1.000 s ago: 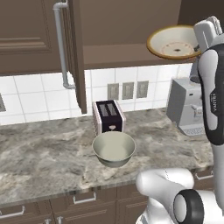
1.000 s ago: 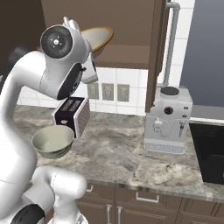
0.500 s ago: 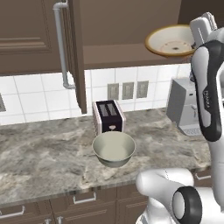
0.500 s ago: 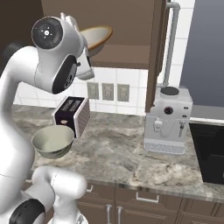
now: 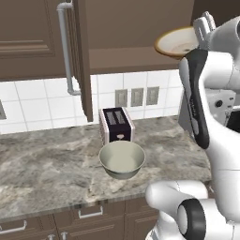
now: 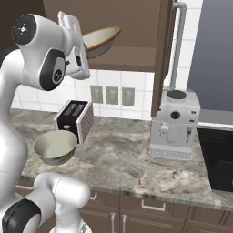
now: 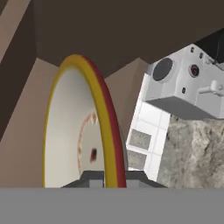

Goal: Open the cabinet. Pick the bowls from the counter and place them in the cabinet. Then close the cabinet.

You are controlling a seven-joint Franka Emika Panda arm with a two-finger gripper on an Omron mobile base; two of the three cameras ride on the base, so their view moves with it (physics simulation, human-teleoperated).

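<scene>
I've got two-finger gripper (image 7: 104, 177) clamped on shallow cream bowl w/ orange-yellow rim (image 5: 180, 41) | moved closer to open dark brown wall cabinet (image 5: 136, 28), at shelf edge | deep greyish-cream bowl (image 5: 122, 158) still on marbled stone counter (image 5: 42, 173) by toaster (image 5: 116, 123)

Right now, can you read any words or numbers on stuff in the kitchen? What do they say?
None: there are no words, numbers or brand names to read.
Toaster: no label.
Coffee machine: round knobs and a spout, no writing on them.
Patterned bowl gripped in the pincer: a reddish ring pattern, not letters.
Plain bowl on the counter: no marks.
</scene>
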